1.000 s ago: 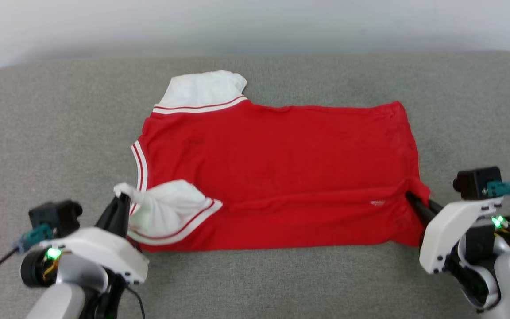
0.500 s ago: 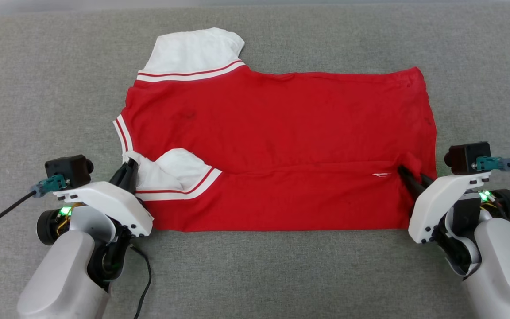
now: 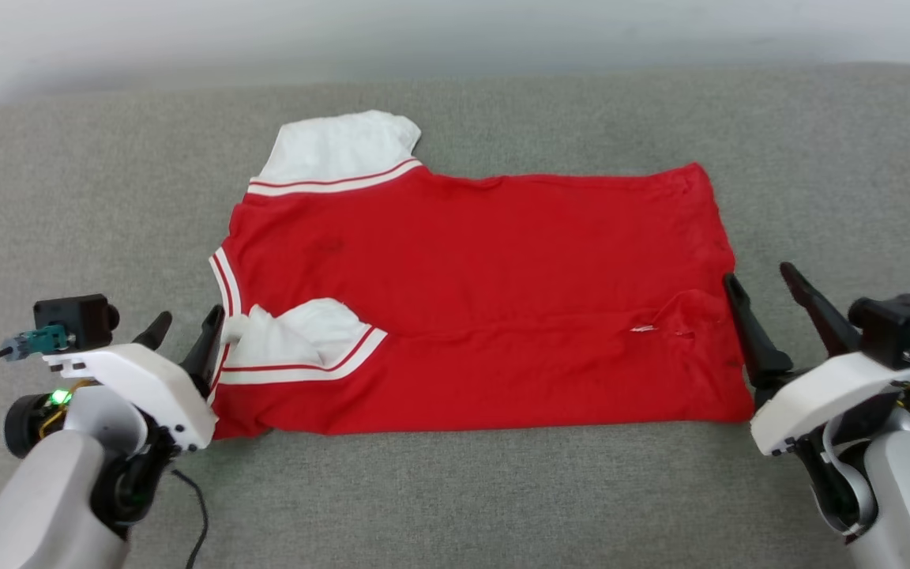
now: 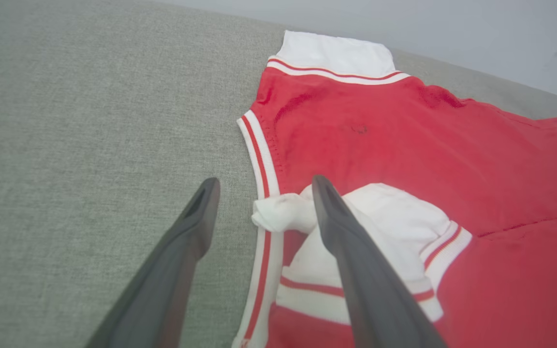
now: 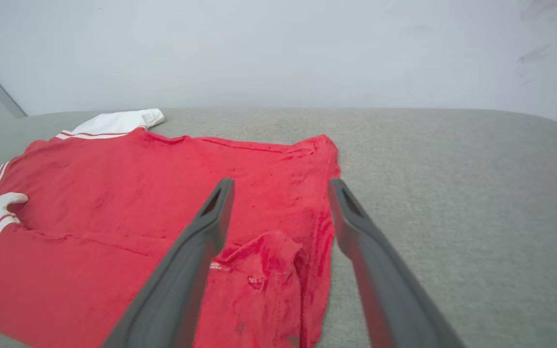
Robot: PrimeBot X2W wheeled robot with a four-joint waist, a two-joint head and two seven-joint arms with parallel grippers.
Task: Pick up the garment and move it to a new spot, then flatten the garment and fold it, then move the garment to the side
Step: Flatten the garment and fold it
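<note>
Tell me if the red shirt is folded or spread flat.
Partly folded: the garment has its near edge turned over onto the body, near sleeve lying on top; far sleeve sticks out flat.

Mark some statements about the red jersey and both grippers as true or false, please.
1. The red jersey lies spread on the grey fabric surface. True.
2. The left gripper is shut on the near white sleeve. False: its fingers stand apart and the sleeve lies loose beside them.
3. The right gripper is open. True.
4. Both white sleeves stick out flat. False: the near one is folded onto the red body, and the far sleeve sticks out.
</note>
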